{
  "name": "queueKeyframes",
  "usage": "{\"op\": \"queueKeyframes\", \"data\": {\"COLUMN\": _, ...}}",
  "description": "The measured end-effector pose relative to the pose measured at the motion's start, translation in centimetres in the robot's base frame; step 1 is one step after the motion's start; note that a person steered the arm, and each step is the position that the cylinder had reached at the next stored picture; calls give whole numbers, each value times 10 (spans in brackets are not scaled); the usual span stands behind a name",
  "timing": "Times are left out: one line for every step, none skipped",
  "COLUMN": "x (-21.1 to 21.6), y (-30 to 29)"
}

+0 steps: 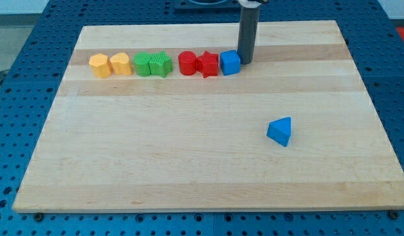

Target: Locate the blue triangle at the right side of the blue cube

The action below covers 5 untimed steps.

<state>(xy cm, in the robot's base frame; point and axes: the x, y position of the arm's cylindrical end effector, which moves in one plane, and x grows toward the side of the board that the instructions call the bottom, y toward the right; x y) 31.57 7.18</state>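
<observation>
Blue triangle (280, 131) sits alone lower right of centre, well apart from the blue cube (230, 62) ending the upper row. My tip (245, 62) touches or nearly touches the cube's right side; no jaws, just a rod. Risk: pulling away carelessly nudges the cube into the red star (207, 64), or an off-centre push spins the triangle wide.

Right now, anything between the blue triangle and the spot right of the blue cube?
No block lies between them. The blue triangle sits alone toward the view's lower right, with bare board up to the blue cube. But my tip stands right at the cube's right side, occupying the target spot.
</observation>
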Motion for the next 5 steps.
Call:
{"op": "queueKeyframes", "data": {"x": 13, "y": 18}}
{"op": "queueKeyframes", "data": {"x": 70, "y": 88}}
{"op": "queueKeyframes", "data": {"x": 70, "y": 88}}
{"op": "queueKeyframes", "data": {"x": 112, "y": 101}}
{"op": "queueKeyframes", "data": {"x": 186, "y": 113}}
